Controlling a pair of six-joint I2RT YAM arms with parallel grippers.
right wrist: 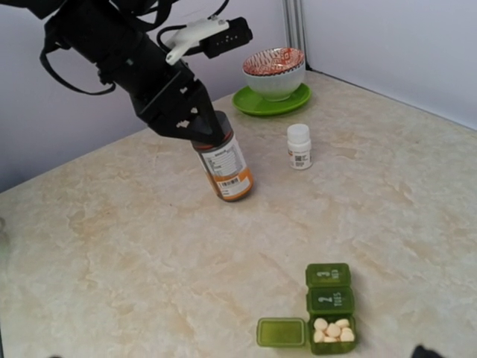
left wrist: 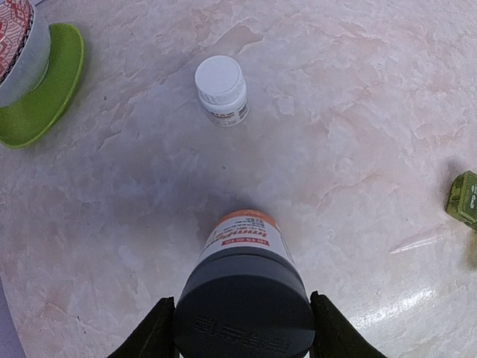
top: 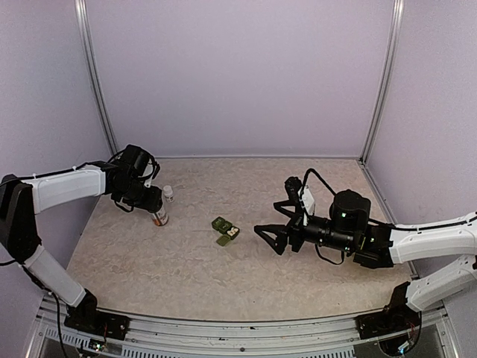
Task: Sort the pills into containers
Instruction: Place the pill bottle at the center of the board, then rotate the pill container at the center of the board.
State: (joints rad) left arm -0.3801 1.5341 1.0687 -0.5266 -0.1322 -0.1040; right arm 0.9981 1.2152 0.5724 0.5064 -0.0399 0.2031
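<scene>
I have the left end effector (left wrist: 242,332) clamped on the pill bottle (left wrist: 243,240) by its cap (left wrist: 242,306), which I judge light, stiff and probably slick; the right end effector (top: 273,225) is spread empty.

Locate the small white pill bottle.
Top view: white pill bottle stands upright, left side of the table, just beyond the orange-labelled bottle in the left claw.

I have my white-and-black left arm (top: 67,186) reaching in from the left side, with its wrist tipped down. Its black left end effector (top: 153,203) is closed around the dark cap of a tilted bottle with an orange-and-white label (top: 159,217). My right arm (top: 432,239) lies low and points left. The right end effector (top: 270,221) has its fingers spread wide apart.
</scene>
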